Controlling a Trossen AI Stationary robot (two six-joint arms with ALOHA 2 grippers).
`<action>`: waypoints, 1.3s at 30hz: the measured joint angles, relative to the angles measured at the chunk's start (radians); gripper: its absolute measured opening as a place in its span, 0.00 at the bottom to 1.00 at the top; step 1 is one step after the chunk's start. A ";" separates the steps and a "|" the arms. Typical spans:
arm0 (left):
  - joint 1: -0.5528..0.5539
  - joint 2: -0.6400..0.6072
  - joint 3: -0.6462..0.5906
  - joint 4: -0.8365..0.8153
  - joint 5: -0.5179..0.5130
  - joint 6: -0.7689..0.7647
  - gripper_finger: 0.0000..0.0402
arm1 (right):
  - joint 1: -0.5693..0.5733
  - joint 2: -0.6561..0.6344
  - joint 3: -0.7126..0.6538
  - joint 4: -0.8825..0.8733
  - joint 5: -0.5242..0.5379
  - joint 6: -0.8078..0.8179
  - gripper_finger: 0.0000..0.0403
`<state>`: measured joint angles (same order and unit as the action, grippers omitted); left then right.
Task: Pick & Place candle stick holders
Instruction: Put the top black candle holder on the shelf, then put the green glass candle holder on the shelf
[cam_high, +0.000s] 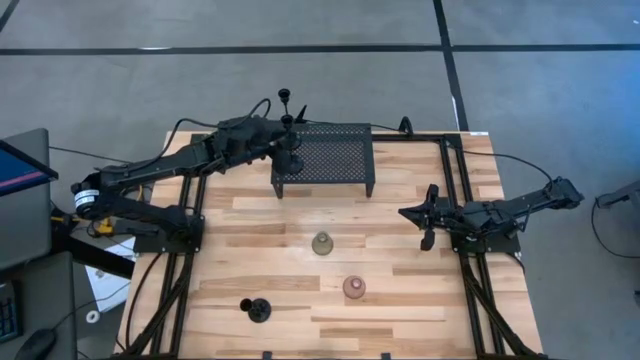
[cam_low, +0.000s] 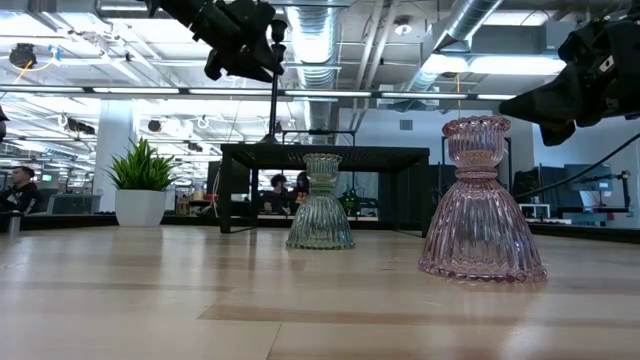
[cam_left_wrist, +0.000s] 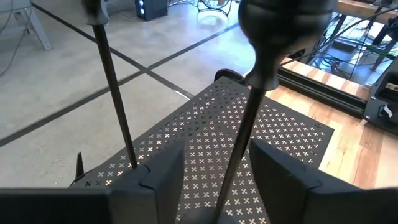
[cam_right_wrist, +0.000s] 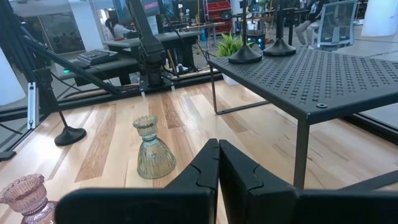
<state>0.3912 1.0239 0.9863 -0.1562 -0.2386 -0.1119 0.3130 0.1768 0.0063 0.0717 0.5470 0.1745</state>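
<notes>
You're working over the perforated stand (cam_high: 322, 158); the left end effector (cam_high: 288, 152) is letting go of a black stemmed holder (cam_left_wrist: 249, 106) set beside another there, while the right end effector (cam_high: 428, 215), fingers together and empty, is waiting over the counter (cam_high: 400, 300)

A pale, blond-striped wooden plank table (cam_high: 400, 290) carries a black metal stand (cam_high: 325, 158) whose top is punched with a regular pattern of small cross-shaped holes, set at 12 o'clock. Near the centre stands a ribbed, translucent greenish-grey glass bell-shaped holder (cam_high: 322, 244), with a ribbed, translucent pinkish glass bell-shaped holder (cam_high: 354, 288) at about 5 o'clock from it. A slim black stemmed holder with a round base (cam_high: 257, 310) sits at 7 o'clock, and a green spiky potted plant in a white pot (cam_low: 141, 183) shows beyond.
</notes>
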 joint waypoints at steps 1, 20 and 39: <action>0.000 -0.003 0.000 0.000 0.000 0.000 0.47 | 0.000 0.000 0.000 0.000 0.000 0.000 0.00; 0.000 -0.227 0.001 -0.056 0.183 -0.003 0.52 | 0.000 0.000 0.000 0.000 0.000 0.000 0.00; -0.181 -0.259 0.000 -0.189 0.374 0.146 0.01 | 0.000 0.000 0.000 0.000 0.000 0.003 0.00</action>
<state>0.2104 0.7647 0.9867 -0.3449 0.1353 0.0341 0.3130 0.1764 0.0061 0.0717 0.5468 0.1772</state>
